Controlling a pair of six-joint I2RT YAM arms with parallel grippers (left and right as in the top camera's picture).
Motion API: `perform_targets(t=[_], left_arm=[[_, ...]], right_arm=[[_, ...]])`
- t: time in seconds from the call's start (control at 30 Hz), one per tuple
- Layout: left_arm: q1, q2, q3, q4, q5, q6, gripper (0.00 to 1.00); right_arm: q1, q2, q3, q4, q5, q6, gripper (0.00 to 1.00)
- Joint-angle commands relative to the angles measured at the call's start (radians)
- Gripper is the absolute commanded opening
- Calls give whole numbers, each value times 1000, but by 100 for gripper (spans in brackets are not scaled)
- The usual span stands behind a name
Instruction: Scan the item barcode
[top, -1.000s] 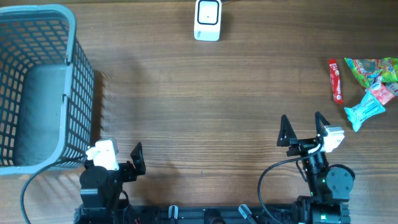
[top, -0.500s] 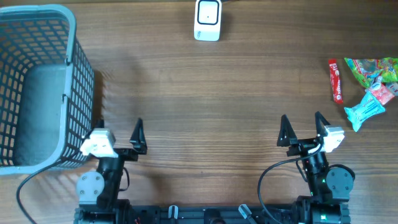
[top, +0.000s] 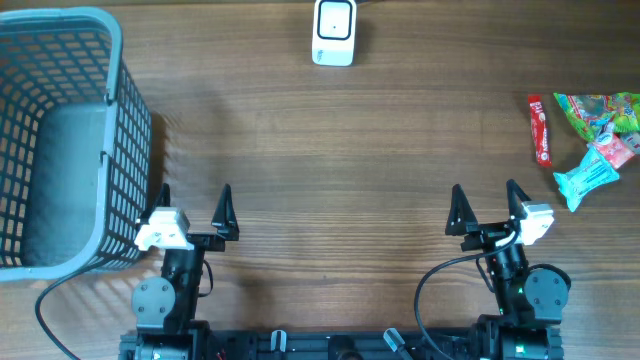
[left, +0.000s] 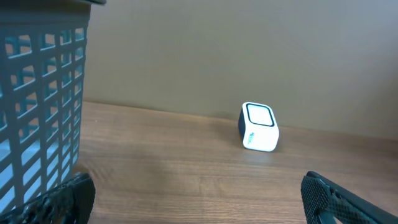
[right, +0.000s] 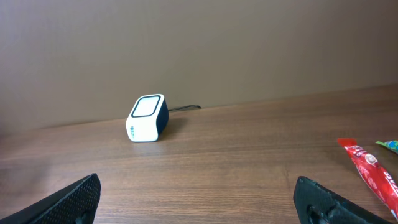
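Items: four snack packs in a loose cluster at the far right edge of the surface.
- Red stick: lies lengthwise, leftmost of the group.
- Green pack: just right of the red stick.
- Pink pack: below the green pack and against it.
- Blue pack: nearest the robot, its upper end meeting the pink pack.

None is held. The right wrist view catches the red stick at lower right, plus a sliver of green at the frame edge.

Scanner: white body, dark-rimmed pale window, standing at the far edge, centre, well apart from the packs. The right wrist view shows a cable leaving behind it.

Right end effector: fingers spread wide, nothing between them. It sits at the near edge, right of centre, well short of the packs.

Left end effector: fingers spread wide, nothing between them. It sits at the near edge, just beside the near right corner of the basket. Whether its outer finger touches the mesh cannot be told.

Basket: grey mesh, filling the left side of the surface.
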Motion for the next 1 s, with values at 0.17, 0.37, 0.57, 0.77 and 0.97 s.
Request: perform_targets(t=[0.17,0.37,0.57,0.77,0.97], left_arm=[[-6,-10,-13,-107,-13,16,100],[-7,-10,-13,-107,-10,69,100],[-8,-10,-13,-107,2,57,100],[-8,-10,-13,-105,2,57,100],[-8,-10,-13,-105,1,57,100]], right_arm=[[5,-10,-1,5,7,-14,100],[5,-10,-1,5,7,-13,100],[5,-10,-1,5,7,-13,100],[5,-10,-1,5,7,-14,100],[5,-10,-1,5,7,-13,100]])
